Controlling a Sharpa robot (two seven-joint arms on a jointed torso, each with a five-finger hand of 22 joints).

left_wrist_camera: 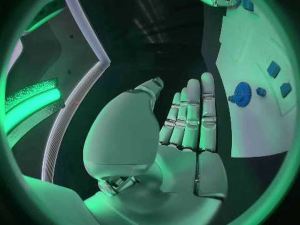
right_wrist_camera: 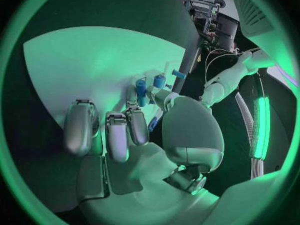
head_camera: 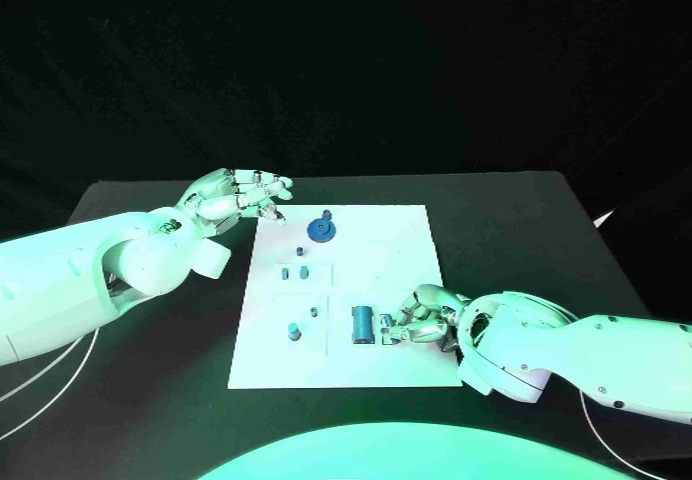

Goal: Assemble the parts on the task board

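The white task board (head_camera: 397, 280) lies in the middle of the black table. A round blue part (head_camera: 323, 232) stands near its far edge, and small blue pegs (head_camera: 296, 272) stand further down its left side. My right hand (head_camera: 421, 320) hovers over the board's near right part, beside a blue cylinder (head_camera: 361, 322). Its thumb and a finger pinch a small blue part (right_wrist_camera: 152, 124). My left hand (head_camera: 238, 195) hovers at the board's far left corner with straight fingers (left_wrist_camera: 194, 117) and holds nothing. The round blue part (left_wrist_camera: 242, 94) lies beyond them.
More small blue parts (head_camera: 296, 331) stand in the board's near left area. Black table (head_camera: 548, 230) surrounds the board on all sides, with its far edge just behind the left hand.
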